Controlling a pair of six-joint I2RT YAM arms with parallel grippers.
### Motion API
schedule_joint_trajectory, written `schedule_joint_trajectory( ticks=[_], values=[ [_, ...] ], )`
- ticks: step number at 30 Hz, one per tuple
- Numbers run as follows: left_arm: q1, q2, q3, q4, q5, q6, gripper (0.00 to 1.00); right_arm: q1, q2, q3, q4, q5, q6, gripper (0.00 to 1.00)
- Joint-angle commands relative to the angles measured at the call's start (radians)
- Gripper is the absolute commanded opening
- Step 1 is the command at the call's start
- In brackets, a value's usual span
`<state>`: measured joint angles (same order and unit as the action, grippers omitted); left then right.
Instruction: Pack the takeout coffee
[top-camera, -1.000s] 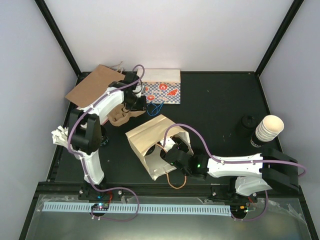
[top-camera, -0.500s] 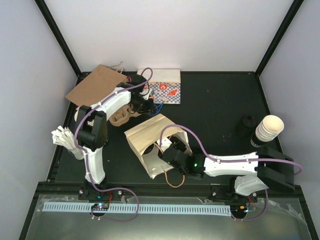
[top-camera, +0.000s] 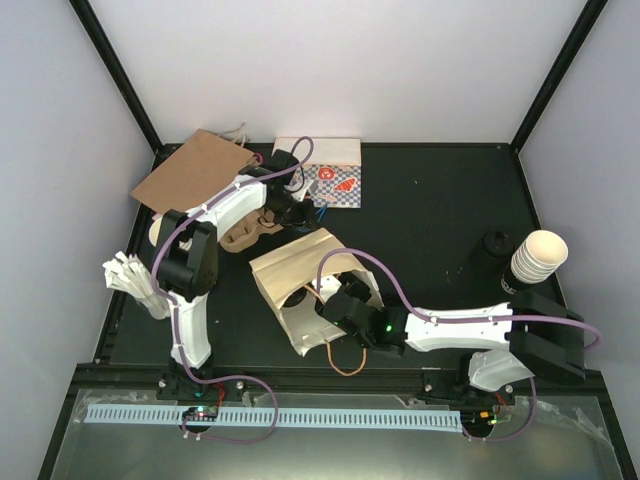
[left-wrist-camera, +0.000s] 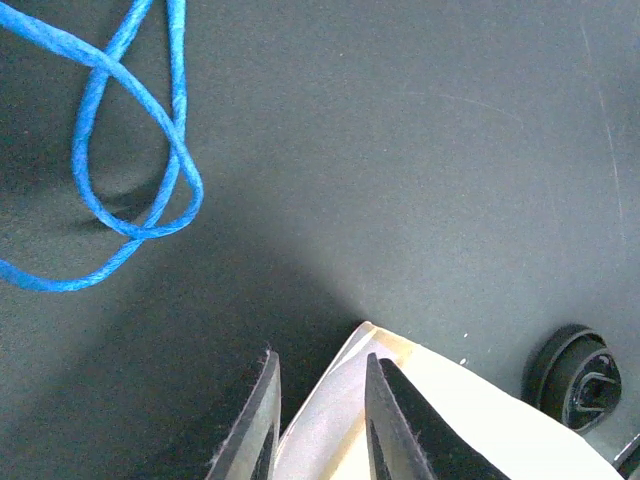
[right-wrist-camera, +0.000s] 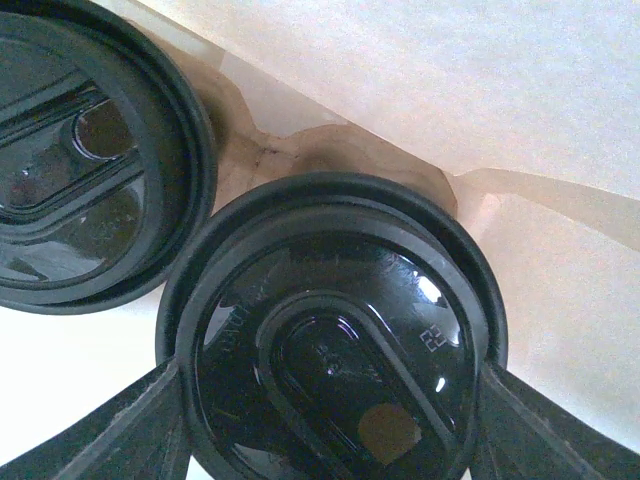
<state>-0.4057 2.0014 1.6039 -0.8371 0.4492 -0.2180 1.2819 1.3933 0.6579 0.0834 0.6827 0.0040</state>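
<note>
The takeout coffee (right-wrist-camera: 335, 300), seen from above as a round black lid, sits inside the tan paper bag (top-camera: 292, 262) that lies on its side mid-table. My right gripper (right-wrist-camera: 330, 370) is shut on it, one finger on each side of the lid, and reaches into the bag's mouth (top-camera: 335, 305). A second black-lidded cup (right-wrist-camera: 90, 150) stands right beside it in the bag. My left gripper (left-wrist-camera: 320, 355) is at the bag's far top corner (top-camera: 297, 215). Its jaws stand narrowly apart, with the bag's paper edge (left-wrist-camera: 350, 400) between them.
A blue cord (left-wrist-camera: 130, 150) lies on the black table by a sticker-covered box (top-camera: 325, 178). The brown cup carrier (top-camera: 240, 232) and a flat brown bag (top-camera: 190, 170) are at back left. A stack of lidless cups (top-camera: 538, 258) and a black lid (top-camera: 493, 245) stand at right.
My left gripper has swung right from the cup carrier to the bag's top corner, its jaws narrowing. My right arm has barely moved, and still holds the coffee in the bag.
</note>
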Motion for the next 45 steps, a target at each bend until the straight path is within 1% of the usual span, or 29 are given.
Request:
schedule_joint_trajectory(
  ticks=[1, 8, 13, 27, 33, 45],
  values=[
    [-0.019, 0.02, 0.039, -0.023, 0.062, 0.033, 0.25, -0.01, 0.016, 0.026, 0.057, 0.028, -0.011, 0.36],
    [-0.029, 0.019, 0.029, -0.048, 0.079, 0.049, 0.25, -0.025, 0.045, 0.029, 0.105, 0.034, -0.043, 0.36],
    [-0.031, 0.007, -0.007, -0.039, 0.081, 0.052, 0.24, -0.035, 0.071, 0.032, 0.125, 0.047, -0.061, 0.35],
    [-0.031, 0.025, -0.015, -0.06, 0.112, 0.086, 0.24, -0.035, 0.067, -0.005, 0.264, 0.066, -0.193, 0.35],
    [-0.031, 0.023, -0.022, -0.076, 0.133, 0.098, 0.23, -0.036, 0.115, 0.02, 0.233, 0.066, -0.2, 0.34],
    [-0.035, 0.019, -0.057, -0.057, 0.146, 0.105, 0.22, -0.118, 0.082, 0.027, 0.114, -0.109, -0.054, 0.32]
  ],
)
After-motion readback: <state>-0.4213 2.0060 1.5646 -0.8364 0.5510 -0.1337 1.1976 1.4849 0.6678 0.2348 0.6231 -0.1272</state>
